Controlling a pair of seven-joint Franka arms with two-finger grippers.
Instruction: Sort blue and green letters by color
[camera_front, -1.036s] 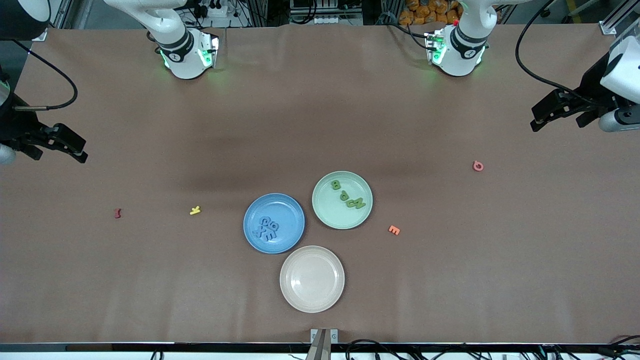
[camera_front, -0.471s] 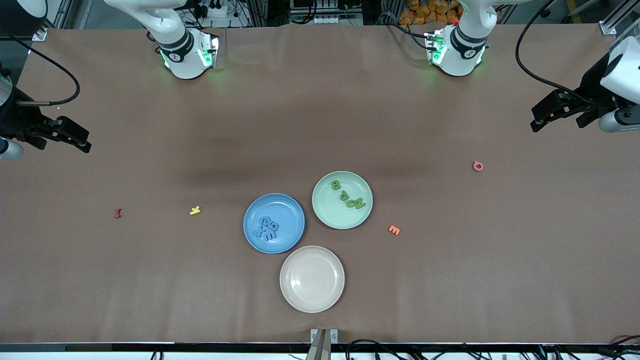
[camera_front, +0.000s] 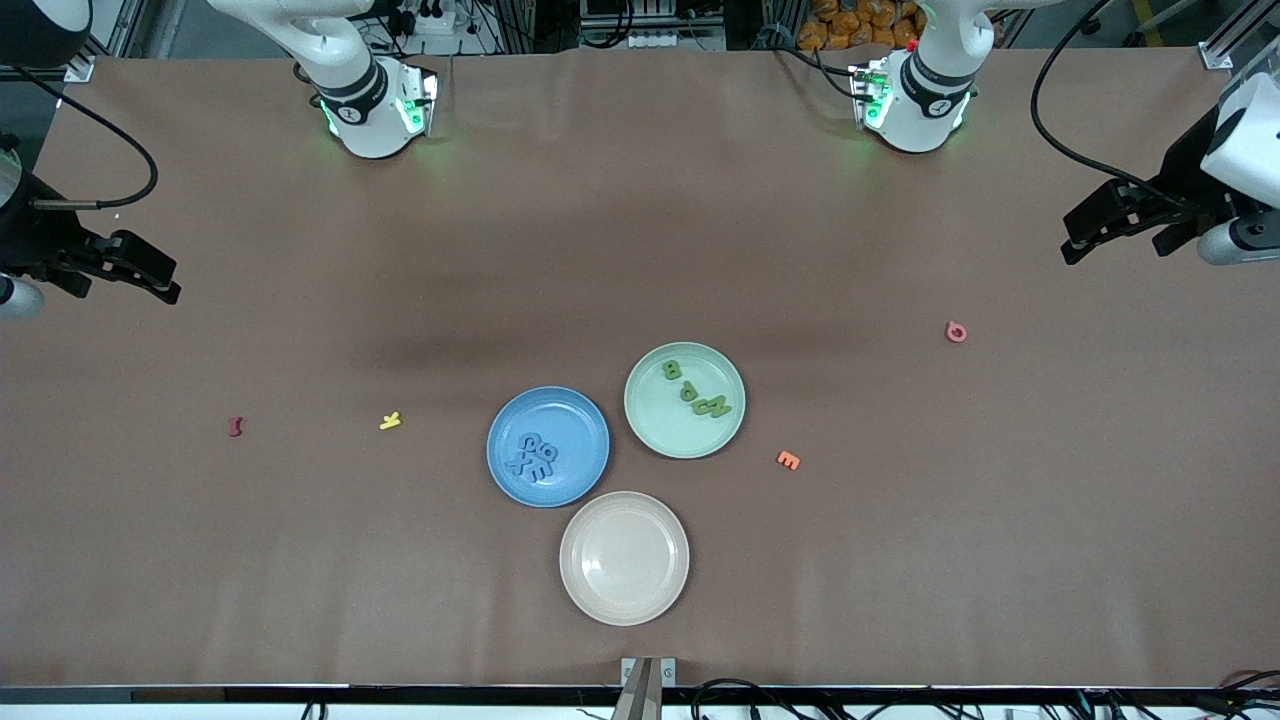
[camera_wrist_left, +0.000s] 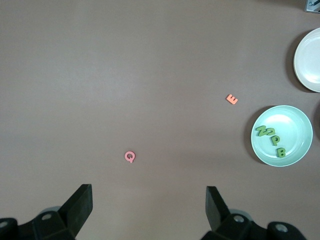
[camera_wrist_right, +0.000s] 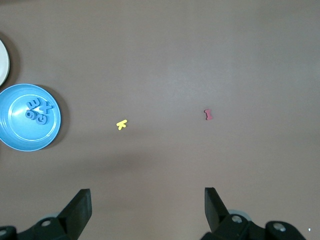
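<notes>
Two Franka arms are idling at either end of the bench, both reaching out from white bases along its robot-side edge. The left arm is arcing outward to its own end, where the left pincer is hanging in the air over the bench's surface, its two dark fingers spread wide apart and gripping nothing. The right arm is mirroring that pose at its own end, with the right pincer hovering above the bench surface, its fingers likewise parted and empty. Each wrist is pointing its camera straight down at the bench.
</notes>
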